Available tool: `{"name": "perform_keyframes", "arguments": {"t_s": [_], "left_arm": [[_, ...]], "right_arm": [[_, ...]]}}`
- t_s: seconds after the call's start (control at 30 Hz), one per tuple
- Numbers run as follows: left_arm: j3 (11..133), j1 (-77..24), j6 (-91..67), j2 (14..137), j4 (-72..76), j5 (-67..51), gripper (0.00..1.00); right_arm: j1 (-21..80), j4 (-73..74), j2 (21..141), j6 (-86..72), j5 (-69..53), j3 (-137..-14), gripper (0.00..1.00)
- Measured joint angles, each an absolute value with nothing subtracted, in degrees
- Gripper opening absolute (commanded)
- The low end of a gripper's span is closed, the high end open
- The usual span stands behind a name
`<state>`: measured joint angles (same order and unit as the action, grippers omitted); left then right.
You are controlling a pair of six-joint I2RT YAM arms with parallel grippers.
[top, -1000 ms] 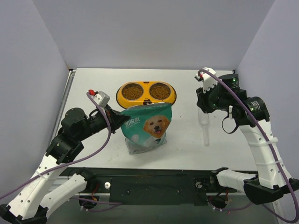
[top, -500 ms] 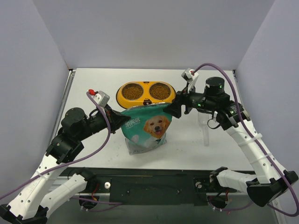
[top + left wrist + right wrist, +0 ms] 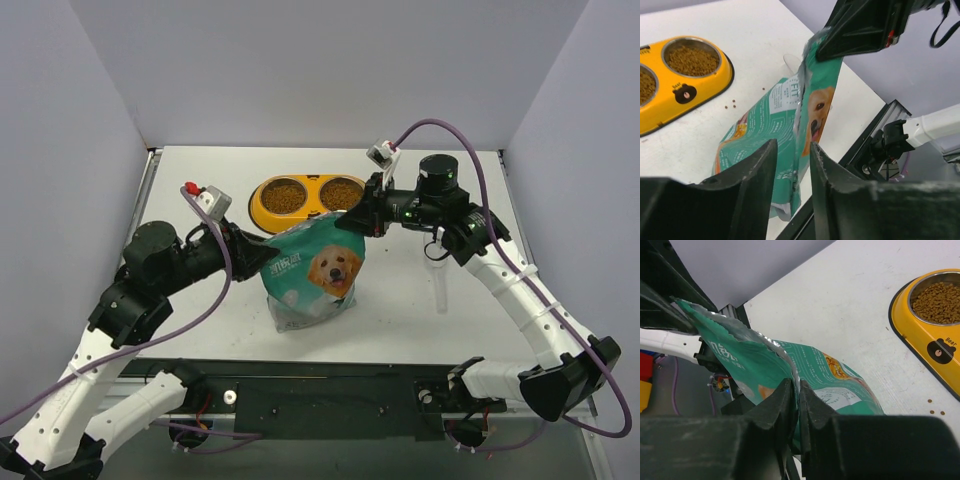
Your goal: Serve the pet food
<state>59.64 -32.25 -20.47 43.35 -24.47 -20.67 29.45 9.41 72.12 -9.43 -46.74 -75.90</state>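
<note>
Now your right gripper (image 3: pixel 350 222) has swung across and pinched shut on the top edge of the bag (image 3: pixel 315 272), and the left gripper (image 3: pixel 257 250) has parted its jaws at the other corner, so you'd do well to hold it upright, since pet food (image 3: pixel 283 196) already lies in both feeder (image 3: pixel 313 197) bowls.

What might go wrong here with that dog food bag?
The left gripper has its jaws apart, so only the right gripper pinches the teal bag at its top edge; it may sag or topple.
The yellow feeder already holds kibble; more could overflow, joining stray pellets on the table.
</note>
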Motion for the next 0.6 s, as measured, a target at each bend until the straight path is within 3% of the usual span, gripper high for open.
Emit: {"name": "perform_keyframes", "arguments": {"t_s": [0.03,0.1,0.17,0.23,0.4,0.6], "left_arm": [[61.45,-32.25,-20.23,43.90,-25.41,-20.36,0.59],[65.78,-32.25,-20.08,44.99,-26.96,-19.55,0.66],[69.89,-32.25,-19.73,46.15,-27.73,-18.46,0.68],[74.39,-32.25,-19.46,47.86,-28.32,-17.17,0.69],[82.78,-32.88,-19.33,54.33,-28.95,-15.05,0.70],[83.79,-39.92,-18.81,61.84,-30.04,-13.19,0.73]], "right_arm": [[29.45,9.02,72.12,-10.02,-46.98,-75.61,0.00],[29.34,8.47,72.12,-10.94,-47.35,-75.37,0.01],[29.32,8.40,72.12,-11.44,-47.62,-75.33,0.06],[29.23,8.29,72.10,-11.97,-47.77,-75.26,0.17],[28.93,8.01,70.83,-12.64,-47.88,-74.00,0.26],[28.91,8.71,67.59,-11.94,-47.88,-70.85,0.35]]}}
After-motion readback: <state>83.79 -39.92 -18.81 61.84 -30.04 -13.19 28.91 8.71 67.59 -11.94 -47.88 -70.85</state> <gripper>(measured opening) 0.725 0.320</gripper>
